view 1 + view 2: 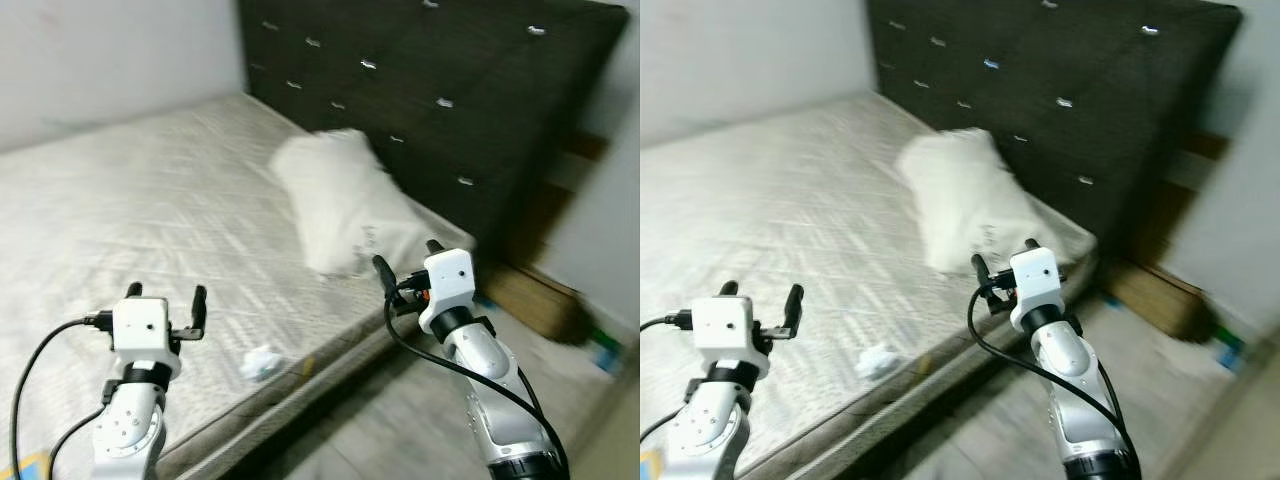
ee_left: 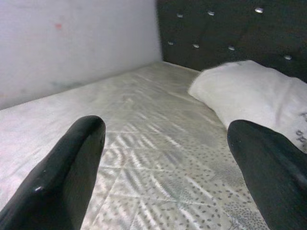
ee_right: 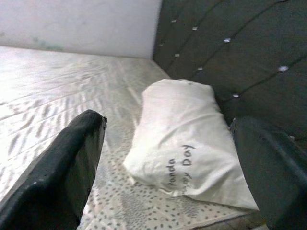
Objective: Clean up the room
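Note:
A white pillow (image 1: 340, 200) with printed words lies on the bare mattress (image 1: 150, 200) beside the dark tufted headboard (image 1: 430, 90). A small crumpled white scrap (image 1: 260, 363) sits on the mattress near its front edge, between my two arms. My left gripper (image 1: 165, 296) is raised over the mattress's near side, open and empty. My right gripper (image 1: 408, 262) is held just short of the pillow's near end, open with nothing in it. In the right wrist view the pillow (image 3: 184, 143) lies between the two black fingers (image 3: 62, 172).
A pale wall (image 1: 110, 60) runs behind the bed. To the right of the bed a brown cardboard box (image 1: 530, 295) sits on the grey floor (image 1: 420, 420), with a small blue and green item (image 1: 605, 352) near the wall.

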Robot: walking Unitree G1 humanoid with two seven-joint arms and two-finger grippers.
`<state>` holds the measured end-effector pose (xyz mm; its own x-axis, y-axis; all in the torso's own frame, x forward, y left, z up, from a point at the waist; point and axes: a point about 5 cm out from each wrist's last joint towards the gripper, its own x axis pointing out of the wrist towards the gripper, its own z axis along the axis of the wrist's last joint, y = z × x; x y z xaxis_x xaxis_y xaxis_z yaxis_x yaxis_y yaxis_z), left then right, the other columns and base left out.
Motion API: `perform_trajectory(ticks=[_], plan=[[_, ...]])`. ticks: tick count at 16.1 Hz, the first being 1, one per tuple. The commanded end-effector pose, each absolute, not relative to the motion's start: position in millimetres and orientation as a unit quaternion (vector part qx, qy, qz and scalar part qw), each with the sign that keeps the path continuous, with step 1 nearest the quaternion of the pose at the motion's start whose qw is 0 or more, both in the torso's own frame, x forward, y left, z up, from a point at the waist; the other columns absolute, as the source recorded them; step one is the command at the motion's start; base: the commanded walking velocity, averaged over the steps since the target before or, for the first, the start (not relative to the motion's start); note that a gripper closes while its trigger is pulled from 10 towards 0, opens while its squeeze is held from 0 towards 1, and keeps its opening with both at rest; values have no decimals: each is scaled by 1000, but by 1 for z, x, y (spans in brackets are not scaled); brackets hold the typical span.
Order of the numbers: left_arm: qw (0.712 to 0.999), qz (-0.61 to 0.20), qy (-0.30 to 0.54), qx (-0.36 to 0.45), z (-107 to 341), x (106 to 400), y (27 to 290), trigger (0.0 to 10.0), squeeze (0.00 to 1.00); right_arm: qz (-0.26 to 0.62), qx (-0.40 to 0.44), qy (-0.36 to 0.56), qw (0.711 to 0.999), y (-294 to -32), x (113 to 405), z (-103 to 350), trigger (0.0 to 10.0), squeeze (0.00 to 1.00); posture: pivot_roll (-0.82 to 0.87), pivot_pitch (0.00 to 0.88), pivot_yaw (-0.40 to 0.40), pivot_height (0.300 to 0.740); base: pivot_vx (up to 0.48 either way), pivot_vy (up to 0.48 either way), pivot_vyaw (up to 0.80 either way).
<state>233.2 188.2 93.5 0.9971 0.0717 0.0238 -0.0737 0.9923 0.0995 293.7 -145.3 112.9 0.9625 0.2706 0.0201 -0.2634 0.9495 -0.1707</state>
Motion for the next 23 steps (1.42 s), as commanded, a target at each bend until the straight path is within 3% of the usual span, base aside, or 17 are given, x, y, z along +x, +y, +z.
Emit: perform_trajectory(ticks=[1, 20, 23], plan=[[998, 30, -10, 54, 93, 232, 186, 10000, 0, 130, -83, -26, 988, -150, 294, 115, 10000, 0, 49, 10, -44, 740, 0, 0, 800], [998, 28, -18, 52, 95, 237, 187, 10000, 0, 146, -71, -39, 986, -144, 298, 119, 10000, 0, 39, 18, -41, 740, 0, 0, 767], [998, 27, -19, 51, 95, 238, 188, 10000, 0, 145, -63, -38, 987, -145, 299, 118, 10000, 0, 37, 18, -40, 740, 0, 0, 0]])
